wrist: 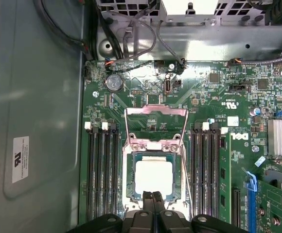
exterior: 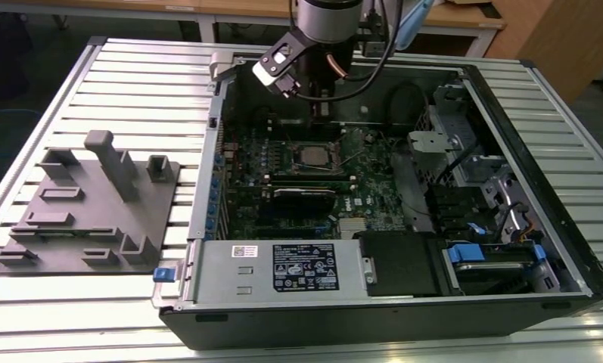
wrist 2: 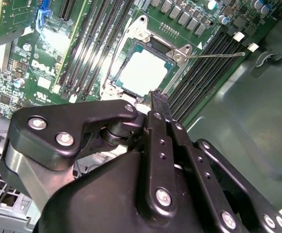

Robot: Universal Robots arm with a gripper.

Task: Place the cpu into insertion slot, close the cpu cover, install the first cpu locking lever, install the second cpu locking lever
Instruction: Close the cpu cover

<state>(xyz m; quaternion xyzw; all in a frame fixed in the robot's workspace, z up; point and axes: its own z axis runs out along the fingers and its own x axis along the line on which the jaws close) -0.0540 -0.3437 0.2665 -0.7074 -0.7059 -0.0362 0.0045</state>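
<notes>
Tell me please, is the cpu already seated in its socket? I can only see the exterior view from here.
Observer: Yes. In the first wrist view the cpu lies flat in the socket with its silver top showing.
Operator: Thank you. Is the cpu cover down over it?
Observer: It is not. In both wrist views the cpu cover stands raised at one end of the socket.
Operator: And the pincer?
Observer: The pincer is shut, with its tips above the socket.
</notes>
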